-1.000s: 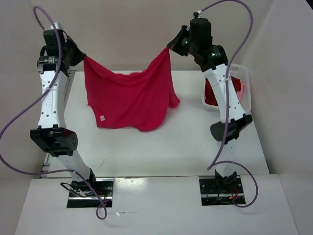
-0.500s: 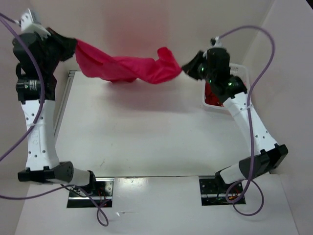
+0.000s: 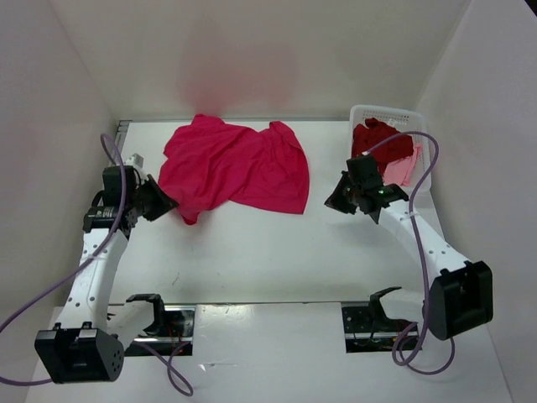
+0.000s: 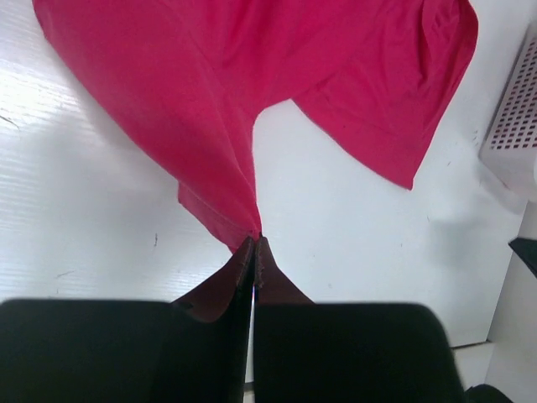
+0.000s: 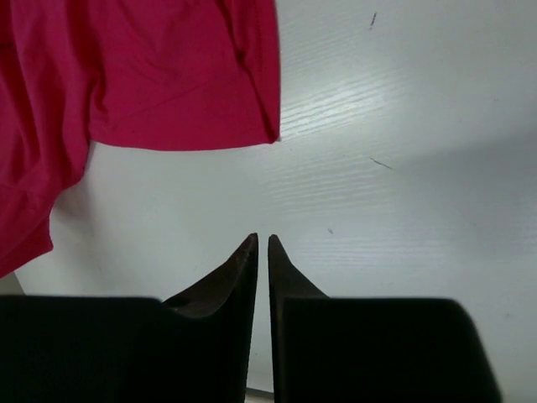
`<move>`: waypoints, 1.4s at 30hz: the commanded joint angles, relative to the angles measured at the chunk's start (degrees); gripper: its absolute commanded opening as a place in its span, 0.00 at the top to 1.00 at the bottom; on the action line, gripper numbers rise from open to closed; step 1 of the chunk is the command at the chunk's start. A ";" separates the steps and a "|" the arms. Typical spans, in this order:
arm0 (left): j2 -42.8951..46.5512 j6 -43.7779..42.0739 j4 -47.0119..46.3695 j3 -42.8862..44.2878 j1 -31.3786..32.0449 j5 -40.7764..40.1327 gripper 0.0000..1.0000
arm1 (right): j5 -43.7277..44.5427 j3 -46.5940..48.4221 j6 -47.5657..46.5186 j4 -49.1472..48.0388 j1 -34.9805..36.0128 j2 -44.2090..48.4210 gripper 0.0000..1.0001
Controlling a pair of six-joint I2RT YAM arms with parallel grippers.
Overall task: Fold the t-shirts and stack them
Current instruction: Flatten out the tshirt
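The crimson-magenta t-shirt [image 3: 239, 168] lies spread and wrinkled on the white table [image 3: 277, 252], toward the back left. My left gripper [image 3: 174, 204] is well above the table, holding up the shirt's near-left corner, and in the left wrist view [image 4: 255, 239] its jaws are shut on the tip of the cloth [image 4: 226, 117]. My right gripper [image 3: 330, 204] is shut and empty just right of the shirt; in the right wrist view [image 5: 262, 239] the shirt's edge [image 5: 168, 75] lies apart from it. The darker red shirt [image 3: 373, 137] and the light pink shirt [image 3: 404, 167] sit in the basket.
The white perforated basket [image 3: 388, 112] stands at the back right corner, and its wall shows in the left wrist view [image 4: 513, 126]. White walls enclose the table at the left, back and right.
Both arms came down from holding the crimson shirt stretched in the air. The shirt now lies on the table. The right gripper has let go and drawn back to the right.
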State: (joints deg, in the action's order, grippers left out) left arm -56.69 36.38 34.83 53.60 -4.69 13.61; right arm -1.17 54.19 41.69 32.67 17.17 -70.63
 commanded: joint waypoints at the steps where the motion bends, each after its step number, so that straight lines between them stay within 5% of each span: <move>1: 2.90 0.71 -2.05 0.18 1.17 1.07 1.00 | -1.56 -1.02 0.76 -5.41 -0.12 -3.45 0.91; 4: 3.42 0.71 -2.05 -0.86 2.40 0.28 1.00 | -0.42 -2.25 1.37 -11.03 -0.12 -6.09 0.91; 9: 3.42 0.18 -2.05 -1.40 5.03 0.28 1.00 | -4.64 4.50 0.85 -13.86 1.54 -17.50 0.75; 23: 2.29 -2.02 -3.10 -0.69 7.50 -1.74 1.00 | 1.87 20.94 1.73 -14.92 5.06 -39.49 0.72; 42: 0.70 -3.07 -4.16 -0.69 8.56 -1.74 1.00 | 4.60 25.35 1.20 -12.54 6.12 -44.24 0.72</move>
State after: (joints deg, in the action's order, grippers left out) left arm -55.68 34.52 32.47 52.60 3.64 11.77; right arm 1.76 77.47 43.00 20.21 22.20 -114.69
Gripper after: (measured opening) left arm 0.004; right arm 0.281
